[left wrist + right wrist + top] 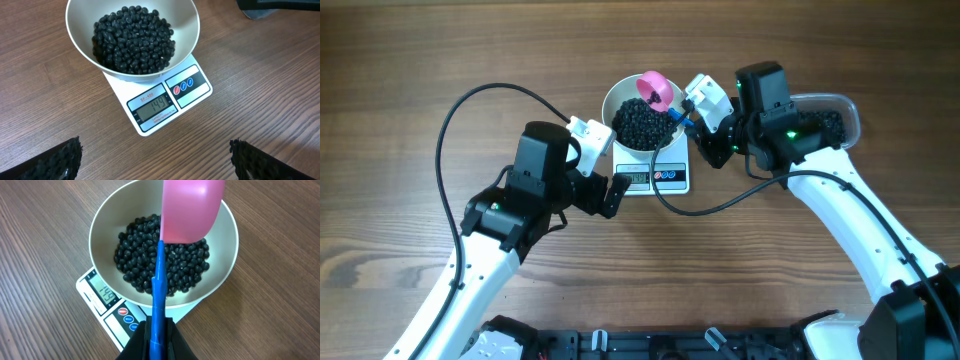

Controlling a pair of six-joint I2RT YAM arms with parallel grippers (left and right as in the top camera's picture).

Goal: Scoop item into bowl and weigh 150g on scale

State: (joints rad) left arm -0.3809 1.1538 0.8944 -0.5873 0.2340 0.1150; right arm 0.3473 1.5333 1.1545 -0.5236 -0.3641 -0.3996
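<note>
While the right gripper [156, 337] is clamped hard on the near end of the blue handle [159, 290] of a pink scoop [190, 210], its dark fingers press the handle from both sides with no gap showing. The scoop's head hangs over the far part of the white bowl [102, 250]. Whether it touches the rim or the contents cannot be told.

The black beans [140, 255] lie in a loose heap at the bottom of that bowl. The bowl stands on the white scale [165, 100], covering most of its top. The grey display [156, 106] at the scale's front edge reads 149, with three round buttons beside it.

The left gripper [155, 162] is spread as wide as it goes, holding nothing and touching nothing. Its ribbed black fingertips [60, 160] show only in the lower corners of the left wrist view, on the display side of the scale, above the wooden table [420, 60].

A clear tub [850, 110] with more beans sits well to the right, partly hidden by the right arm.
</note>
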